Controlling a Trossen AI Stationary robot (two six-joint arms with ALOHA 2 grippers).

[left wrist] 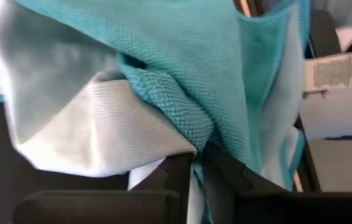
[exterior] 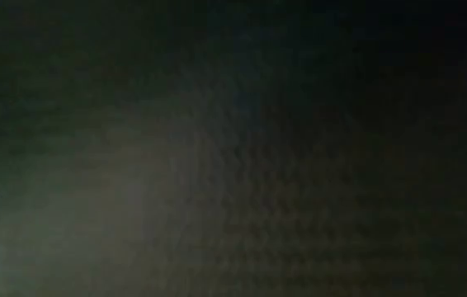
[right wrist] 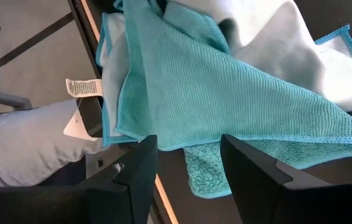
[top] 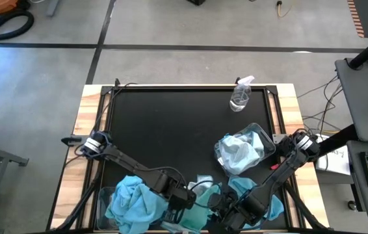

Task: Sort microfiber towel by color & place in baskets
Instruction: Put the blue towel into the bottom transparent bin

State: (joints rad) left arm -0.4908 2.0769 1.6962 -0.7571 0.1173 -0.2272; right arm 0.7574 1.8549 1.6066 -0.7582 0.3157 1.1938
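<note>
A heap of microfiber towels (top: 203,207) lies at the table's near edge. On top is a teal towel (left wrist: 213,56), spread over a pale whitish one (left wrist: 101,137). My left gripper (left wrist: 199,165) is in the heap and shut on the teal towel. My right gripper (right wrist: 188,162) hangs open just above the teal towel (right wrist: 213,87), which lies beyond its fingertips, beside a pale towel (right wrist: 275,37). One clear basket (top: 268,135) at the right holds pale towels. The other basket (top: 102,200), near left, holds sky-blue towels (top: 132,201). The low view is dark. My left gripper pinches a bunched fold of the teal towel (left wrist: 194,127) between its two fingers, with a strip of pale cloth (left wrist: 157,169) also down at the fingers. The fingers come from above, slanting down. The towel drapes up and away from the hold, over the pale towel.
A clear spray bottle (top: 241,94) stands on the black mat (top: 164,123) at the far right. The two arms' ends are close together over the heap. A white towel label (right wrist: 83,87) and a grey shape (right wrist: 20,143) show past the table's near edge.
</note>
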